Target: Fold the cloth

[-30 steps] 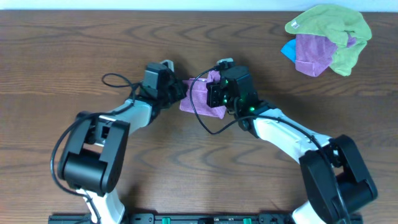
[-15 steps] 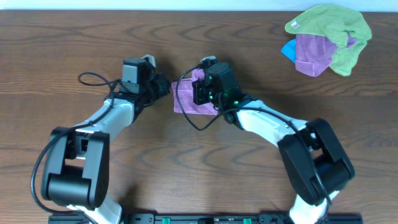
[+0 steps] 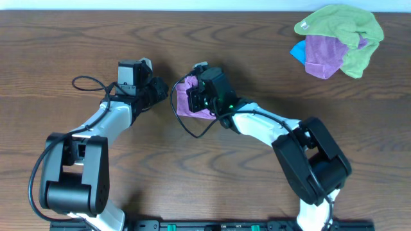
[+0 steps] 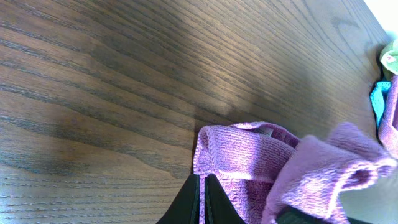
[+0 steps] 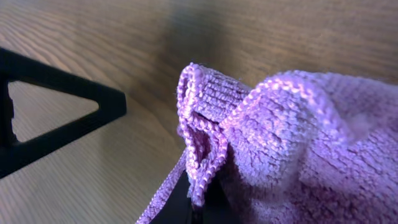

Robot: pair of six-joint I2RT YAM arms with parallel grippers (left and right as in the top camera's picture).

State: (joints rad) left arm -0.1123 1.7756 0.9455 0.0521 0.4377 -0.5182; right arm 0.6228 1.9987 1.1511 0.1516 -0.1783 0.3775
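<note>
A small purple cloth (image 3: 185, 106) lies bunched on the wooden table (image 3: 212, 173) between my two grippers. My left gripper (image 3: 166, 90) is at its left edge. In the left wrist view its fingers (image 4: 202, 182) are pressed together on nothing. My right gripper (image 3: 194, 96) sits over the cloth's top. In the right wrist view it (image 5: 200, 200) is shut on a raised fold of the purple cloth (image 5: 298, 137), with the stitched hem doubled between the jaws. The left gripper's black finger (image 5: 62, 106) shows at that view's left.
A heap of green, purple and blue cloths (image 3: 337, 38) lies at the table's far right corner, also at the right edge of the left wrist view (image 4: 387, 93). Black cables (image 3: 90, 82) loop beside both arms.
Both grippers and the purple cloth have slid leftward across the table together. The cloth stays bunched between them.
</note>
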